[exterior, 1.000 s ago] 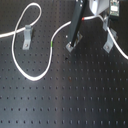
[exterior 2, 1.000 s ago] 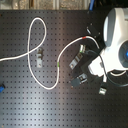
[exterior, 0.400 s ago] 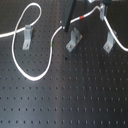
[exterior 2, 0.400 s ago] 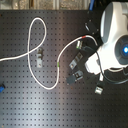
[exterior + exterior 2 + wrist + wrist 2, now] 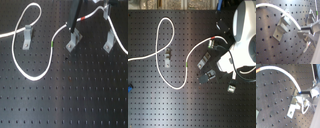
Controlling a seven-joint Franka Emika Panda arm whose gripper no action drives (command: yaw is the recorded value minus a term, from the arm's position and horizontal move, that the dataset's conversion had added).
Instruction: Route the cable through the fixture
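The white cable (image 5: 22, 70) runs from the first exterior view's left past the left bracket (image 5: 27, 36), loops down and climbs past its green band (image 5: 53, 45) to my gripper (image 5: 71, 25). The gripper is shut on the cable just above the right fixture bracket. The red mark (image 5: 83, 18) lies just before the grip, and the cable runs on past the right bracket (image 5: 109, 42). In the second wrist view the cable (image 5: 286, 72) ends between my gripper's (image 5: 302, 94) fingers above a bracket (image 5: 293, 106). In the first wrist view the cable (image 5: 286, 13) arcs over a bracket (image 5: 282, 25).
The black perforated board (image 5: 75, 100) carries three metal brackets in a row. In the second exterior view the white arm body (image 5: 245, 35) fills the second exterior view's right, over the brackets (image 5: 203, 62). A small blue item (image 5: 129, 90) sits at the second exterior view's left edge.
The gripper has risen from beside the right bracket and lifted the cable with it. The red mark now shows above the middle bracket. The left loop has hardly moved.
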